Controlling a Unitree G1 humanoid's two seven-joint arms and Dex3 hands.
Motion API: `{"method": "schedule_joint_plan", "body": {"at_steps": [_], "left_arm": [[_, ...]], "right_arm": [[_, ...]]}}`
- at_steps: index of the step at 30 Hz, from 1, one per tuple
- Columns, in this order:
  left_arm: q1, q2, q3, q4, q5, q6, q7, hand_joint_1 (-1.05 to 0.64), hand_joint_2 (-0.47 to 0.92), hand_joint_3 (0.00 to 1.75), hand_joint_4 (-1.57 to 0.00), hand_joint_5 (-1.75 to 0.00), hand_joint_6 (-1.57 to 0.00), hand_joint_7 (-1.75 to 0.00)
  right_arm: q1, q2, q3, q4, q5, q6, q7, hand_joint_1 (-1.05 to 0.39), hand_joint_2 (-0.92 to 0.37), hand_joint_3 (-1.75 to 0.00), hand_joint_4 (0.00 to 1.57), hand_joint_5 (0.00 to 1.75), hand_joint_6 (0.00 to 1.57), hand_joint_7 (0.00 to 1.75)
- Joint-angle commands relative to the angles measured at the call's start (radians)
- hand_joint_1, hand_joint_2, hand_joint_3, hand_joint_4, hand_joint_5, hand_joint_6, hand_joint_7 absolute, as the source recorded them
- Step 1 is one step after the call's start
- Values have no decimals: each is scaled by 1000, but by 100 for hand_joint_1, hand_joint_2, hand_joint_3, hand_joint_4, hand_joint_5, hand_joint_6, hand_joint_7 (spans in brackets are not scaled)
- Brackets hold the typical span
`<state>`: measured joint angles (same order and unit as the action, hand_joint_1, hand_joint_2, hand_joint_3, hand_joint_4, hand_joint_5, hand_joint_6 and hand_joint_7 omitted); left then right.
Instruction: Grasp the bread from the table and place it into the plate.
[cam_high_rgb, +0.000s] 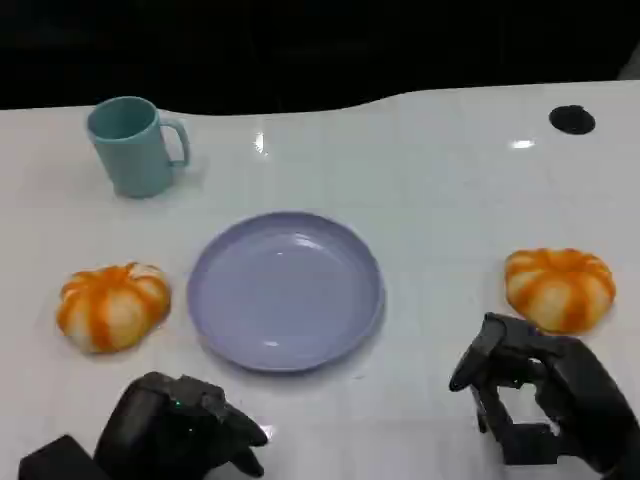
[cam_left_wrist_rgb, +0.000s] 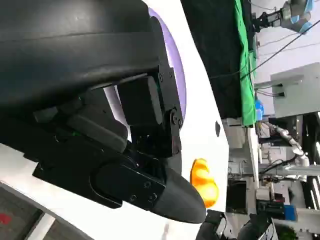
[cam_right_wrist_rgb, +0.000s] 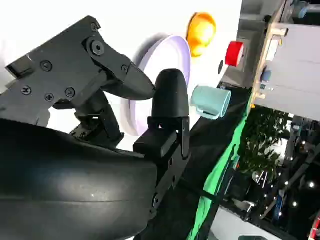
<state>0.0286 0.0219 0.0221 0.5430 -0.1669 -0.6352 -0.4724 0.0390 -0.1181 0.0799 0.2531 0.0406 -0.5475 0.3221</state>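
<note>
Two orange-and-white pumpkin-shaped breads lie on the white table. One bread (cam_high_rgb: 112, 305) is left of the lavender plate (cam_high_rgb: 285, 290), the other bread (cam_high_rgb: 559, 287) far to its right. The plate holds nothing. My right hand (cam_high_rgb: 545, 400) hovers just in front of the right bread, fingers closed, holding nothing. My left hand (cam_high_rgb: 185, 425) sits low at the near edge, in front of the left bread and the plate's left side, also holding nothing. The left wrist view shows the plate (cam_left_wrist_rgb: 176, 70) and the right bread (cam_left_wrist_rgb: 204, 182). The right wrist view shows the plate (cam_right_wrist_rgb: 167, 55) and the left bread (cam_right_wrist_rgb: 201, 27).
A teal mug (cam_high_rgb: 135, 145) stands at the back left, also seen as the mug (cam_right_wrist_rgb: 210, 100) in the right wrist view. A small black disc (cam_high_rgb: 572, 119) lies at the far right. The table's far edge meets a dark background.
</note>
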Motion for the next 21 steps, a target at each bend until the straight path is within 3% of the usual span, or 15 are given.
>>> {"method": "schedule_joint_plan", "body": {"at_steps": [1, 21], "left_arm": [[10, 7, 3, -11, -2, 4, 12, -105, 91, 0, -142, -71, -157, -26], [12, 2, 4, -12, -3, 2, 21, -105, 92, 1, -142, -71, -156, -26]], "right_arm": [[9, -13, -11, -8, 15, -1, 6, -20, -51, -111, 84, 175, 78, 149], [19, -9, -5, -9, 22, -10, 33, -21, -53, -108, 85, 175, 79, 148]]}}
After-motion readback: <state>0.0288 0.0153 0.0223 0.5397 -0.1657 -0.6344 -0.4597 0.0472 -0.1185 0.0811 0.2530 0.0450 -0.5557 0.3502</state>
